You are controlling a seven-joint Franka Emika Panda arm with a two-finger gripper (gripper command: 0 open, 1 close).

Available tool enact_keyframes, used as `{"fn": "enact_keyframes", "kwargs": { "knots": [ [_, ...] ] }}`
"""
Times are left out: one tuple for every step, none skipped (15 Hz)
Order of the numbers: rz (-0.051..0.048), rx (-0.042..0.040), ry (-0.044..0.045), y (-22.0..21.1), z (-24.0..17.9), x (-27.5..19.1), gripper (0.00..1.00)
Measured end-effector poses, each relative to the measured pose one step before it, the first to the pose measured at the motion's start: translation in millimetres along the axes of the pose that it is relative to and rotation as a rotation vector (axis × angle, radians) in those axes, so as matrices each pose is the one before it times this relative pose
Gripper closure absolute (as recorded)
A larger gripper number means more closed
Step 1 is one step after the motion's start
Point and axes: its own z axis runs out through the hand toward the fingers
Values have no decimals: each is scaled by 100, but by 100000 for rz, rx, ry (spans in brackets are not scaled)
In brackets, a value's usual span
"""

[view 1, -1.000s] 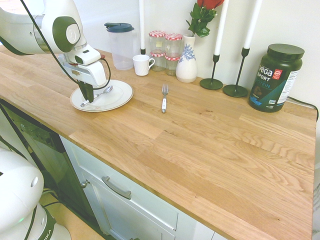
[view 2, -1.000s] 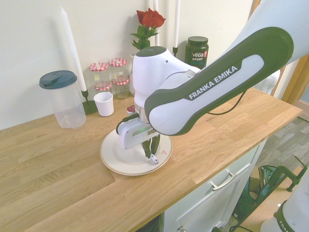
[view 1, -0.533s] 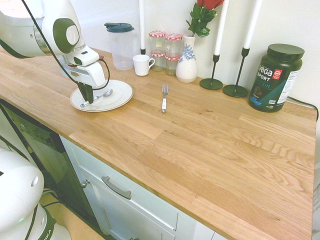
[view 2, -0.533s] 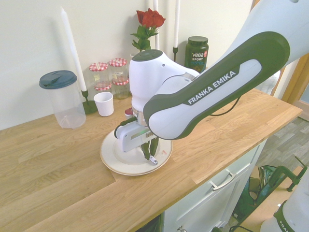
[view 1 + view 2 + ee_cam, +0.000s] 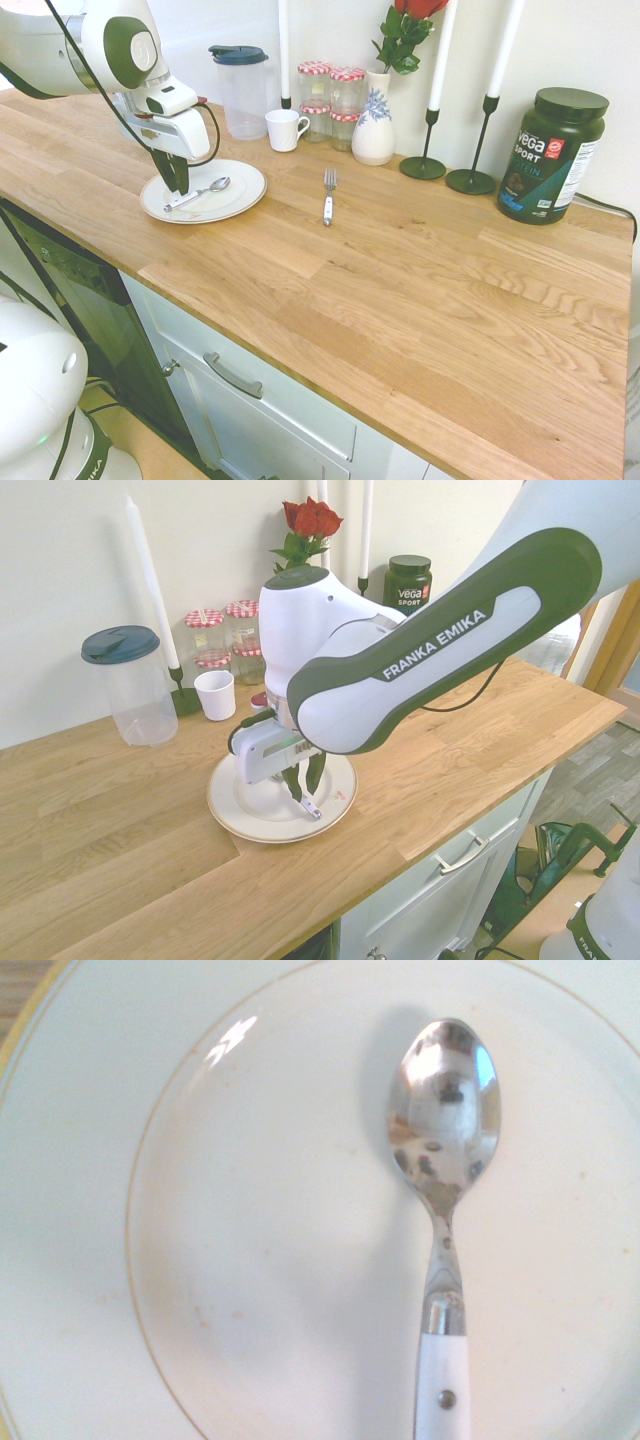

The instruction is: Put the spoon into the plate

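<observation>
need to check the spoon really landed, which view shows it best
The wrist view: the spoon fills the frame, its shiny bowl and white handle lying flat on the plate. The first exterior view shows it small but whole beside the gripper. The second exterior view shows only the handle tip; the arm hides the rest.

Spoon [image 5: 445,1140] – white handle, shiny bowl up – flat inside plate [image 5: 90,1210].
</observation>
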Motion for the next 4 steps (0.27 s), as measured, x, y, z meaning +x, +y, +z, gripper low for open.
{"fn": "enact_keyframes", "kwargs": {
  "knots": [
    [42, 306, 91, -150, -235, 56, 0],
    [415, -250, 122, -194, -588, 153, 0],
    [928, -773, 347, -170, -1287, 408, 0],
    [1395, -731, 580, -2, -1822, 664, 0]
  ]
}}
